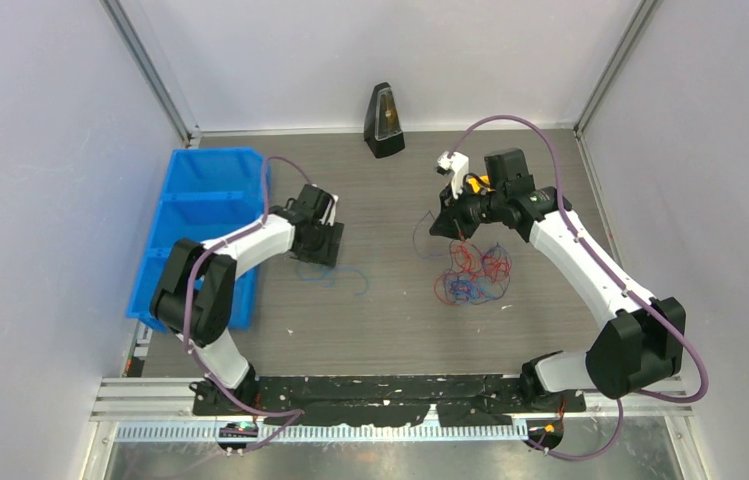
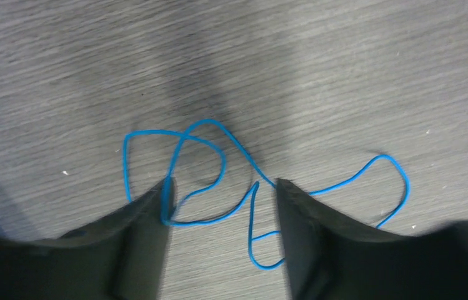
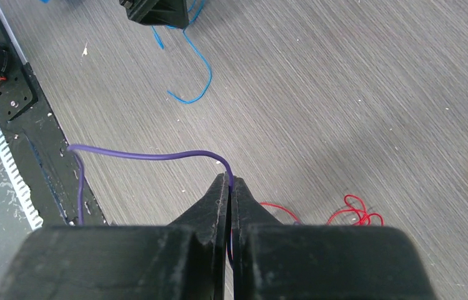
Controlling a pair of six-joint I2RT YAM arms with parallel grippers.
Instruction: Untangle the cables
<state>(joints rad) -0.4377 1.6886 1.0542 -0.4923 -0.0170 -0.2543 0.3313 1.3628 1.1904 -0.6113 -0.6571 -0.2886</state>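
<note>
- Top view: the red-and-blue tangle [image 1: 472, 275] lies just on the near side of the right gripper [image 1: 442, 225]. It is well apart from the left gripper [image 1: 322, 245], which hangs over a loose blue cable [image 1: 345, 278].
- Left wrist: the jaws stand apart, and the blue cable's loops [image 2: 219, 140] run crosswise between and beyond the fingertips.
- Right wrist: the jaws are clenched on a purple cable [image 3: 156, 156], which arcs sideways from the tips.

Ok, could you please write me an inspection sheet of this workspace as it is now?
Surface: grey wood-grain table.
Job's things: blue wire lying loose, looped over itself; purple wire pinched; red and blue tangle near the right arm.
Clutter: blue bin at left; dark metronome-like object at the back.
Grippers: left gripper open, fingertips either side of the blue wire; right gripper shut on the purple wire.
Cables: mauve arm cables run along both arms.
Surroundings: pale walls, metal frame posts.
</note>
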